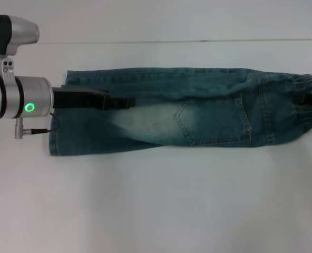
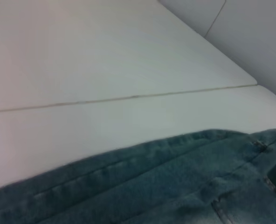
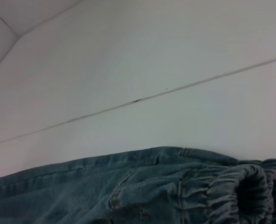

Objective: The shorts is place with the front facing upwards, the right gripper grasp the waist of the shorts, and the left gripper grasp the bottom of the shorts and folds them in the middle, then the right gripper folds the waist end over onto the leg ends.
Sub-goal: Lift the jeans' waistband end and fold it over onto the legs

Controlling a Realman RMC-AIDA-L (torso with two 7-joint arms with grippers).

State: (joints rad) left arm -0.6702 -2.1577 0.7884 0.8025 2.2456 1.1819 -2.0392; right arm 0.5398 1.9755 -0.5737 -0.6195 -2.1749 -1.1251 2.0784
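Left gripper (image 1: pixel 125 103) lies low over the leg ends (image 1: pixel 58 116) on the left, fingers reaching along the denim; whether they pinch cloth I cannot tell. Across the white table (image 1: pixel 156 200) the shorts (image 1: pixel 198 113) lie already folded lengthwise, a back pocket showing. At the right edge, the right gripper (image 1: pixel 310 100) sits at the waist end (image 1: pixel 301 108), grip unclear. The waist-over-legs fold seems left.
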